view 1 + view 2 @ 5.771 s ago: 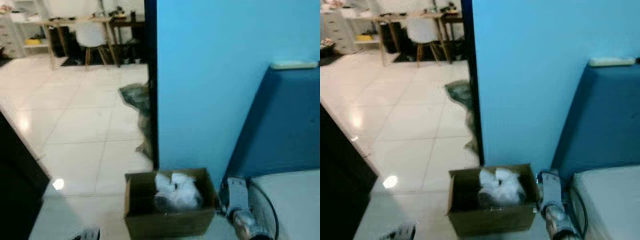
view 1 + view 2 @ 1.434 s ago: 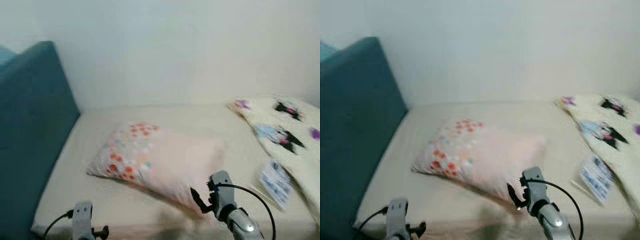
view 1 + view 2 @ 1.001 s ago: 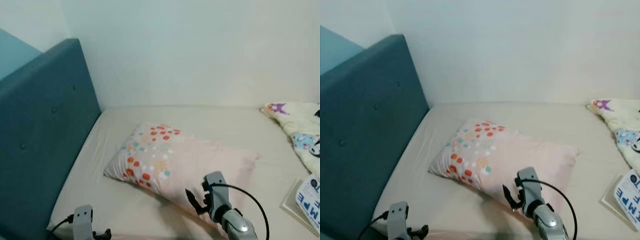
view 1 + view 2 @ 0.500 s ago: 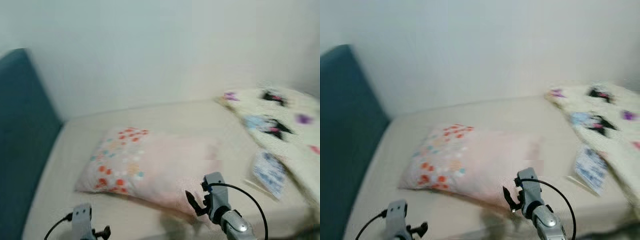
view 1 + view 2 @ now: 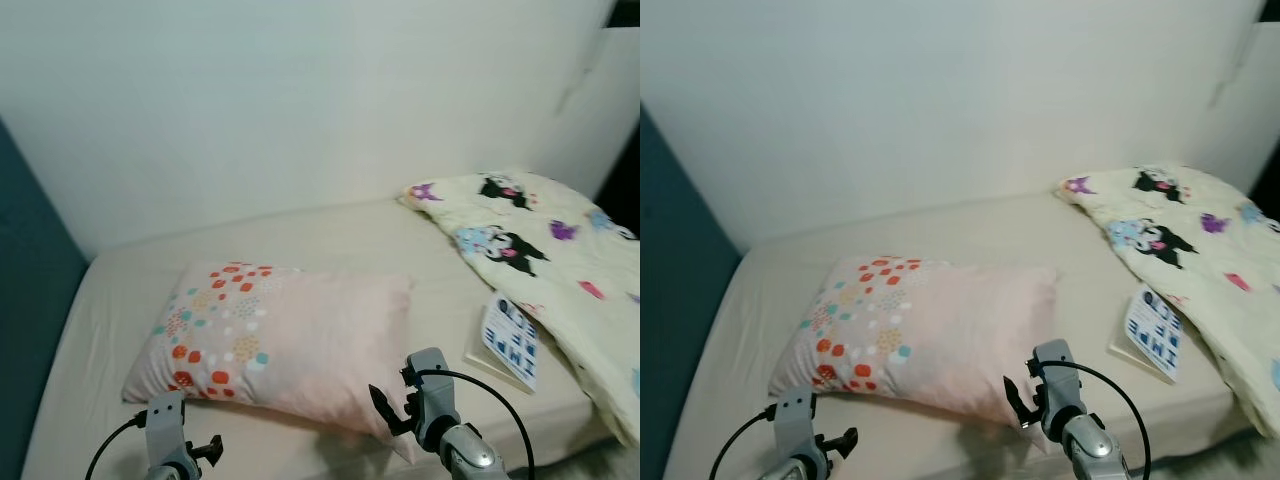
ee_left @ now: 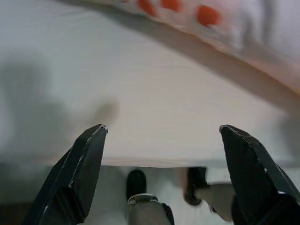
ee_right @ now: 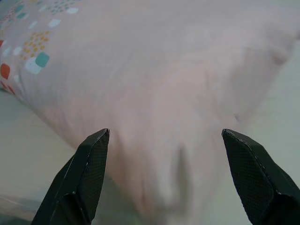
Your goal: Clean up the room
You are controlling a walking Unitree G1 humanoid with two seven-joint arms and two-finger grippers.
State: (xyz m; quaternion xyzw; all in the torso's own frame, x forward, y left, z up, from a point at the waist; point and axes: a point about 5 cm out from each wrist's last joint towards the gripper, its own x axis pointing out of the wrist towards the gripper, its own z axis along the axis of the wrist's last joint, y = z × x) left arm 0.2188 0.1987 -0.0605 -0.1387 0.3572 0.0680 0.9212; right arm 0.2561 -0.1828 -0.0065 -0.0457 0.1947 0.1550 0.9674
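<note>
Bed (image 5: 420, 250) ahead, spotted pillow (image 5: 280, 345) lying in its middle, right gripper (image 7: 164, 178) spread wide near its corner, left gripper (image 6: 161, 164) wide too, probably reaching next to grab it.

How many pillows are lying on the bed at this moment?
1. The pale pink pillow with coloured dots lies on the beige mattress, near the headboard side. Others may be hidden under the cartoon-print blanket.

Pink dotted pillow (image 5: 930, 335) on bed (image 5: 970, 235); right claw (image 5: 1015, 400) near pillow corner.
</note>
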